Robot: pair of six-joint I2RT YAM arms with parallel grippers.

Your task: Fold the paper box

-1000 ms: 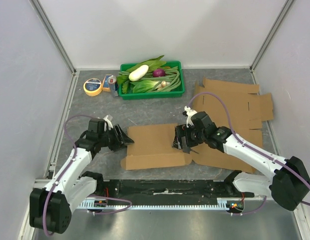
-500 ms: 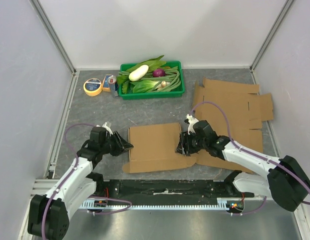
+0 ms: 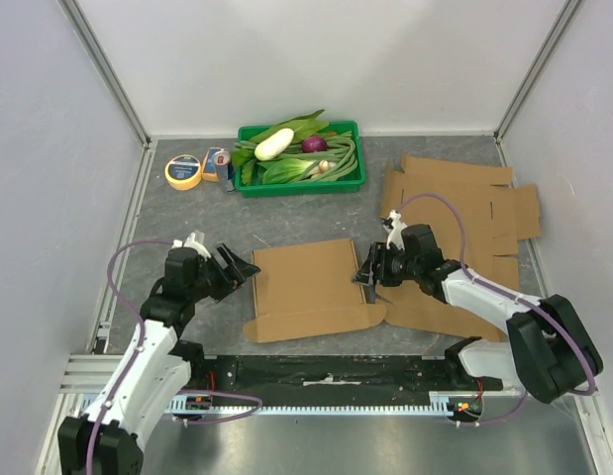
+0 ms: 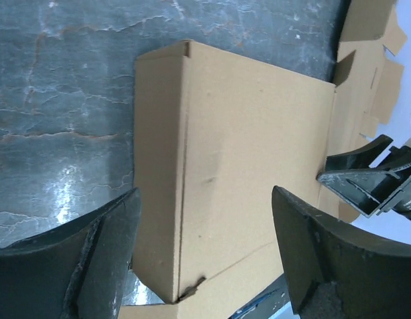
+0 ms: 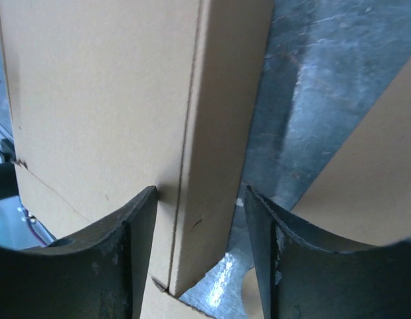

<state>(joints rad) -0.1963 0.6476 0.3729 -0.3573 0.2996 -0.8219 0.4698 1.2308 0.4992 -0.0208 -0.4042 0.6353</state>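
The flat box [image 3: 308,289] lies in the middle of the counter [image 3: 192,220], with the left tool [image 3: 239,267] open just off its left edge and the right tool [image 3: 369,279] open astride its right fold, so opening it up seems barely begun and next calls for pinching those edges.

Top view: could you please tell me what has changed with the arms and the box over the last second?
The right gripper lowered slightly and narrowed its jaws astride the right edge of the cardboard box. The left gripper drew back slightly and opened wider, holding nothing. The cardboard box turned slightly counterclockwise; the green tray and spare cardboard stayed put.
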